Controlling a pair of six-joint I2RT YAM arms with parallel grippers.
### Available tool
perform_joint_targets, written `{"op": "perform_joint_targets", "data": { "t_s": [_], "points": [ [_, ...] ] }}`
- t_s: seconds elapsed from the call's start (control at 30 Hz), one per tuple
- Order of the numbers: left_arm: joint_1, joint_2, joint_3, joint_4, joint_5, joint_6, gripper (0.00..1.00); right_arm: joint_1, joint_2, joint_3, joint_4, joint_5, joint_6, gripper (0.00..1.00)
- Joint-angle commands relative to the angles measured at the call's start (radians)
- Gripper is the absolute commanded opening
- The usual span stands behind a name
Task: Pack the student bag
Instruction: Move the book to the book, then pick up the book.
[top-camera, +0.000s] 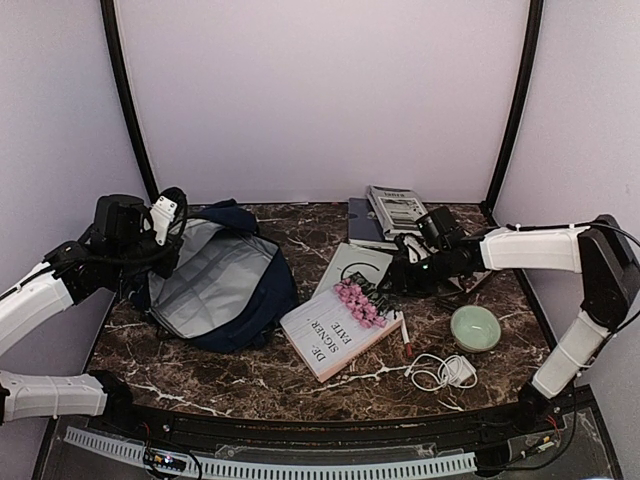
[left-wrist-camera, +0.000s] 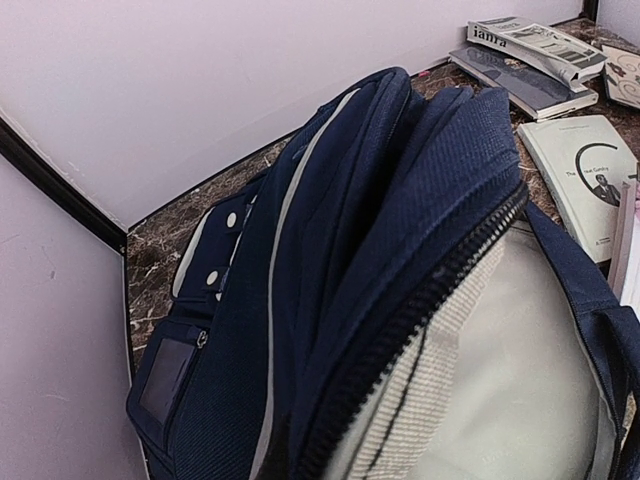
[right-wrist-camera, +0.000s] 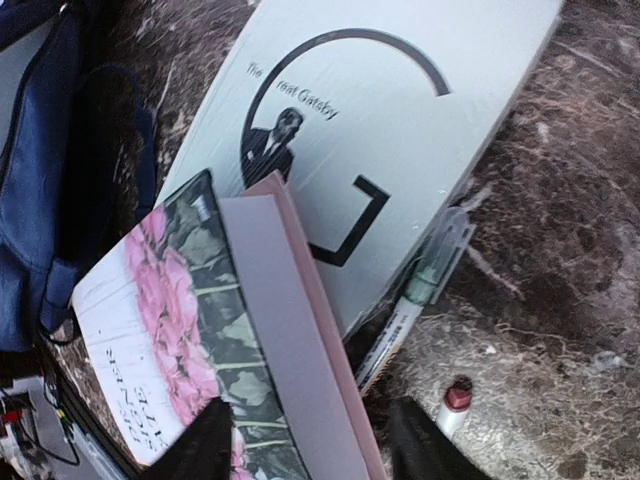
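We see the right gripper (right-wrist-camera: 315, 432) near the middle of the dark brown marble table (top-camera: 200, 375). Its two black fingers (right-wrist-camera: 210, 445) are spread to either side of the far corner of a thick white book with pink roses on the cover and pink page edges (right-wrist-camera: 190, 340). We cannot tell whether they press on it. This book's far corner overlaps a pale grey paperback titled The Great Gatsby (right-wrist-camera: 400, 110). Just beside both, toward the right edge, lie a clear green-tinted pen (right-wrist-camera: 430, 270) and a white marker with a red cap (right-wrist-camera: 455, 400).

Further toward the right edge sits a round pale green bowl (top-camera: 474, 328). A coiled white cable (top-camera: 440, 372) lies between it and the near edge. A stack of grey books and magazines (top-camera: 390, 212) rests at the far edge.

The left gripper (top-camera: 168, 215) is at the far left corner, right at the rim of the large navy-blue fabric student bag (top-camera: 225, 285). Its fingers are out of view, so we cannot tell whether they are spread or pinching. The bag lies open on the left half of the table, with its light grey lining facing up.
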Motion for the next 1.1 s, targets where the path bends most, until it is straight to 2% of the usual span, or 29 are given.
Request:
{"op": "perform_joint_targets", "data": {
  "t_s": [0.0,0.03,0.07,0.1,0.23,0.37,0.57,0.8,0.93,1.07],
  "points": [
    [-0.002,-0.002,0.017,0.091,0.032,-0.001,0.0,-0.053,0.0,0.031,-0.07,0.022,-0.088,0.68],
    [-0.003,0.001,0.014,0.092,0.034,-0.004,0.0,-0.062,-0.001,0.019,-0.068,0.006,-0.093,0.88],
    [-0.003,0.004,0.015,0.092,0.036,-0.005,0.0,-0.068,0.001,0.006,-0.065,-0.021,-0.1,0.99],
    [-0.003,0.005,0.015,0.092,0.038,-0.005,0.0,-0.072,0.005,-0.01,-0.059,-0.054,-0.108,1.0],
    [-0.004,0.013,0.013,0.095,0.042,-0.001,0.0,-0.076,0.036,-0.054,0.024,-0.189,-0.125,0.99],
    [-0.003,0.021,0.011,0.107,0.043,-0.012,0.0,-0.076,0.123,0.003,0.061,-0.295,-0.17,0.94],
    [-0.004,0.018,0.014,0.092,0.052,-0.014,0.0,-0.075,0.204,0.044,0.06,-0.365,-0.172,0.87],
    [-0.004,0.016,0.013,0.09,0.039,0.0,0.0,-0.053,0.164,-0.009,0.076,-0.446,-0.178,0.83],
    [-0.004,0.021,0.013,0.09,0.038,0.001,0.0,-0.039,0.14,-0.049,0.124,-0.512,-0.15,0.83],
    [-0.004,0.015,0.013,0.088,0.041,0.001,0.0,-0.01,0.16,-0.069,0.156,-0.513,-0.133,0.84]
  ]
}}
